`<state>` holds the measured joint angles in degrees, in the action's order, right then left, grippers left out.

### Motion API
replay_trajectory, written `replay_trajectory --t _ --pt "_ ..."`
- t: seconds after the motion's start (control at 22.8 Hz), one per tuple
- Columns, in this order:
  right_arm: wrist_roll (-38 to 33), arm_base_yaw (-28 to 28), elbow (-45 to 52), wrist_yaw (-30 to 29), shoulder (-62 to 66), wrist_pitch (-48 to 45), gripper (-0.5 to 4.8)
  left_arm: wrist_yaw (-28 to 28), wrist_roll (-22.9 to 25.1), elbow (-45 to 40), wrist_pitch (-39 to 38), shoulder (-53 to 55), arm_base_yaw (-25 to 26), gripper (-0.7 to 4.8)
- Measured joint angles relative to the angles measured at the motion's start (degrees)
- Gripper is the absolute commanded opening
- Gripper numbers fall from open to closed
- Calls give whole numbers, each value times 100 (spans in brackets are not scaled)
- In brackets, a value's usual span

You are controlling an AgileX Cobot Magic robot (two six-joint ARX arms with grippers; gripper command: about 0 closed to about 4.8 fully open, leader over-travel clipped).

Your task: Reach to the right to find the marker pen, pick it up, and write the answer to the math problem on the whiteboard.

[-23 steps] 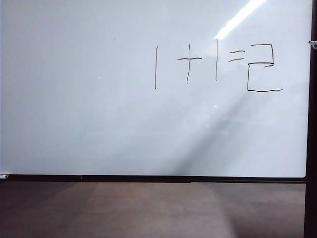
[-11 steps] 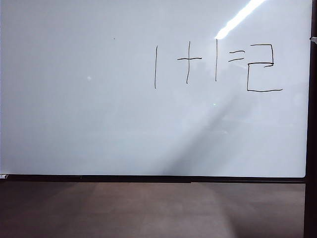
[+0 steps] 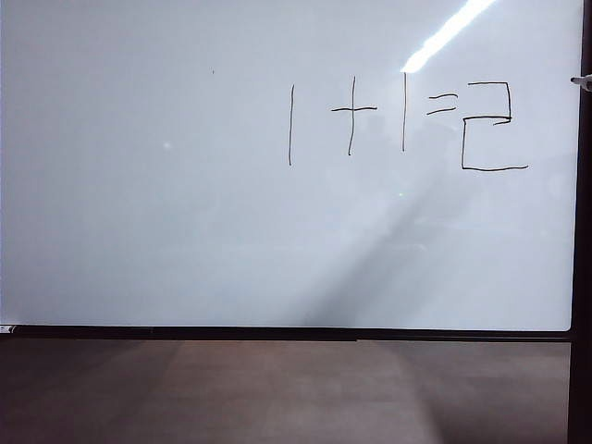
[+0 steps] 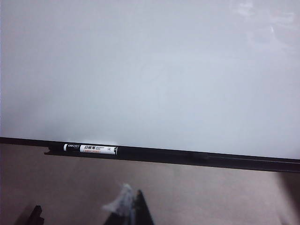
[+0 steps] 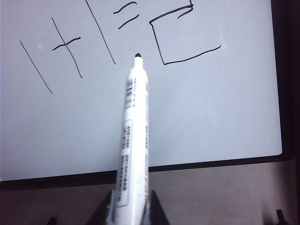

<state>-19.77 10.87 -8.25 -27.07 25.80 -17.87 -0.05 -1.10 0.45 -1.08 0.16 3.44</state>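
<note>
A pale pen tip had reappeared at the exterior view's right edge. The right pincer [image 5: 129,211] was clamped on the marker pen [image 5: 132,136], its long axis pointing ahead at the whiteboard [image 5: 211,108], tip off it, short of the answer [image 5: 187,35]. The left pincer [image 4: 126,208], state unclear, was idle.

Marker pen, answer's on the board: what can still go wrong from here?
1. The right gripper is shut on the marker pen, uncapped, tip aimed at the whiteboard close to the math problem. A stray brush could streak it or the answer.
2. The grip is low on a long barrel; a bump might lever it loose.
3. The left gripper hangs near a second marker on the ledge and might knock it off.
</note>
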Motion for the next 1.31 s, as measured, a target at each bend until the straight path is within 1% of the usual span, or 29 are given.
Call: replay_trajectory --t 1.01,1.18,1.31 --pt "11 -111 -2 7 -2 52 -5 0 0 0 -2 2 0 -5" --pt "26 -131 2 24 -710 492 -5 0 0 0 -2 4 0 -5" --pt "258 -131 0 13 -1287 874 -5 0 0 0 -2 4 0 -4"
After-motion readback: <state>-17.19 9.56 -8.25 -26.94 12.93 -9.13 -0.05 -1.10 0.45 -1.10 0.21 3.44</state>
